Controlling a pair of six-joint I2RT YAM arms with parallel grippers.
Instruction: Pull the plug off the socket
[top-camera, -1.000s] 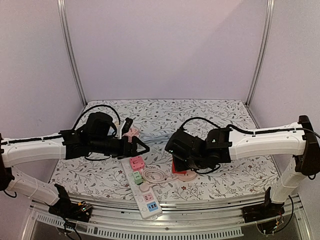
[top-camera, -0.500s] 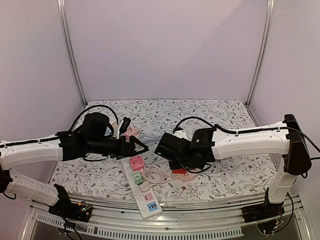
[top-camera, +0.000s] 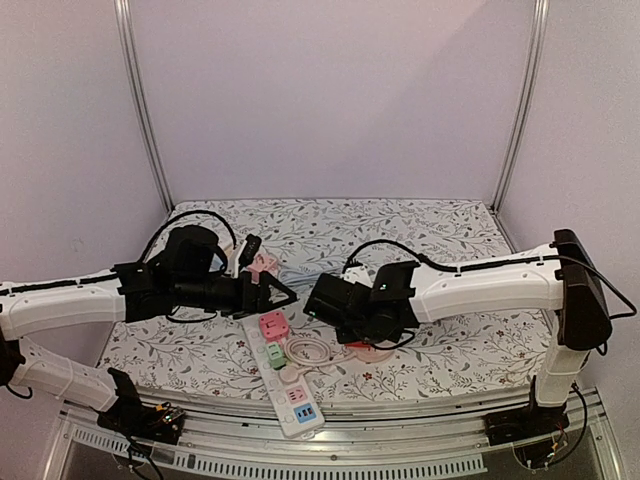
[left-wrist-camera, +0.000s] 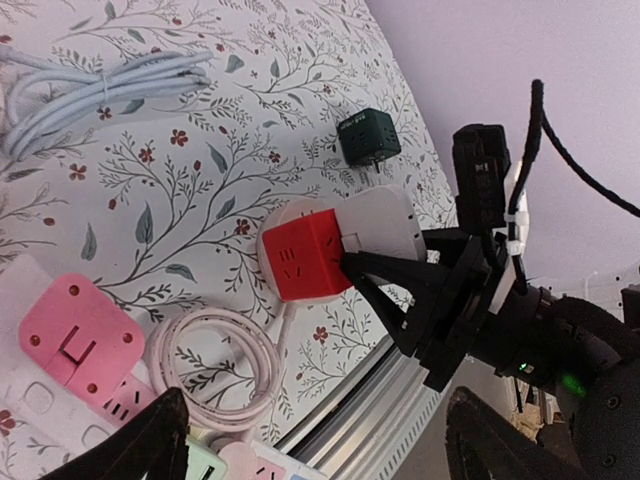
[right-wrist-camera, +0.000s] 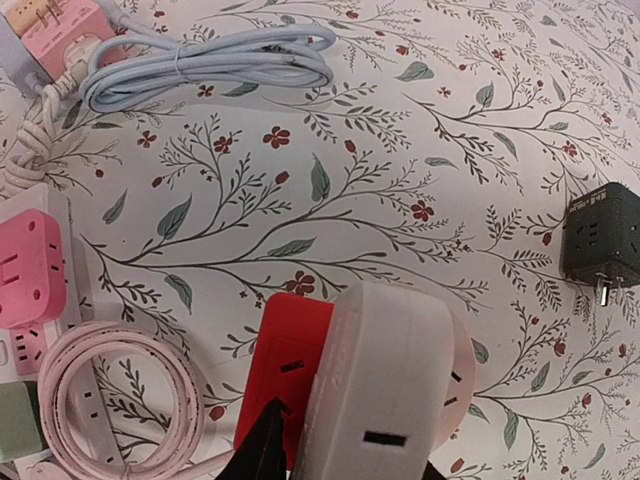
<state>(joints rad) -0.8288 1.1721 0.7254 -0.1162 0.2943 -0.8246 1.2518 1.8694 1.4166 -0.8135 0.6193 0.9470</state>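
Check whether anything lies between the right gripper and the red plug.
Nothing visible does. The right gripper is right at the red plug, where it joins the pale socket; the coiled pink cable lies to one side, not between them.

Nothing here you can actually read, sorry. The red plastic cube adapter and the long white power strip (top-camera: 300, 425) only show you plain slot holes on their faces, and the dark green cube adapter a metal prong. Any small print on them is too tiny and blurry to make out in any of the views.
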